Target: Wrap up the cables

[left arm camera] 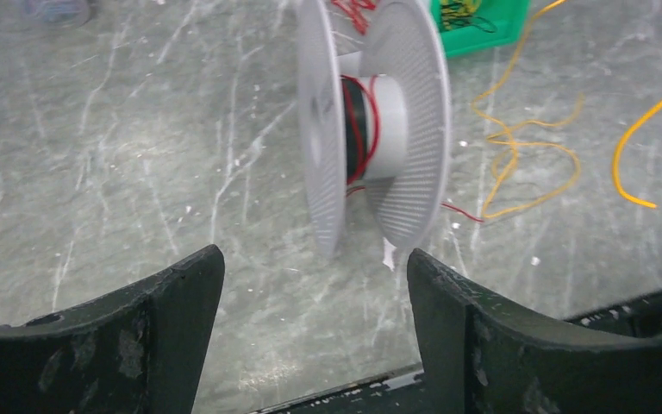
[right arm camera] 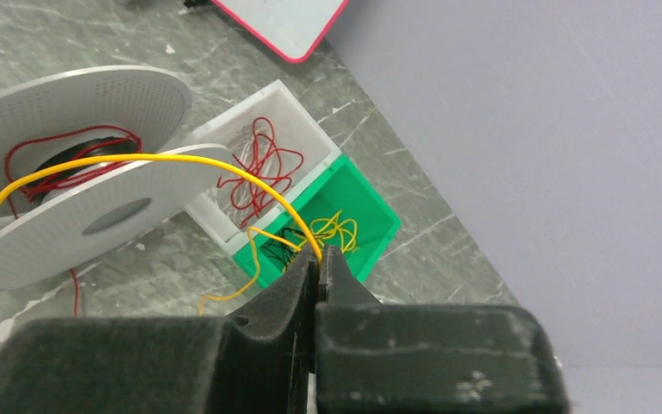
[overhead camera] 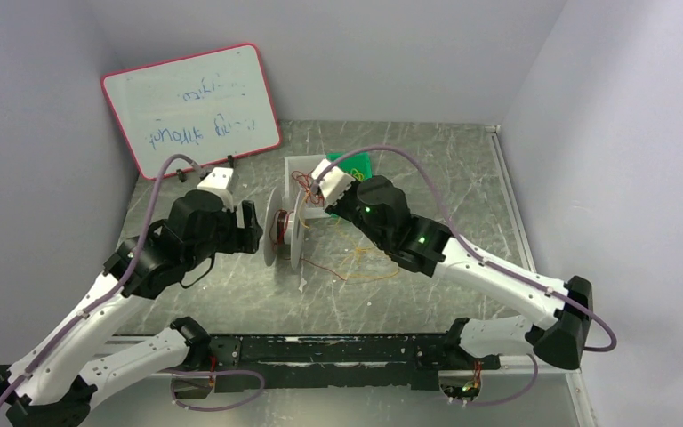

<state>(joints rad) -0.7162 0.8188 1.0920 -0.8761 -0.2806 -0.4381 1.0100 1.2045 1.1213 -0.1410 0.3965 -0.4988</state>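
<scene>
**Left gripper** point(left arm camera: 313, 267): the jaws stand wide open and hold nothing. It faces the spool point(left arm camera: 396, 129), which lies ahead of the fingertips in line with the gap, near but apart.

**Right gripper** point(right arm camera: 317, 259): the jaws are pressed together and pinch a yellow cable point(right arm camera: 138, 159) at the fingertips. From the pinch, the cable arcs up and across the near flange of the spool and runs out of the left edge of the wrist view.

**Spool:** it stands on its rims on the table point(overhead camera: 462, 196), axis level, between the two grippers. A red cable point(left arm camera: 374, 129) is wound round the hub between the flanges. One red end trails onto the table beside the right flange.

**Other cables:**
- The loose yellow cables point(left arm camera: 517, 147) lie in open loops on the table to the right of the spool, apart from it.
- A red bundle point(right arm camera: 263, 168) lies in the white tray point(right arm camera: 297, 108).
- A yellow bundle point(right arm camera: 340, 228) lies in the green tray point(right arm camera: 381, 246), together with some dark strands.

**Trays:** both sit beyond the spool, side by side and touching, with the white one to the left in the overhead view.

**Whiteboard** point(overhead camera: 191, 107): it has a red rim and leans against the back wall at the far left. The writing on it is blue and clearly visible.
</scene>
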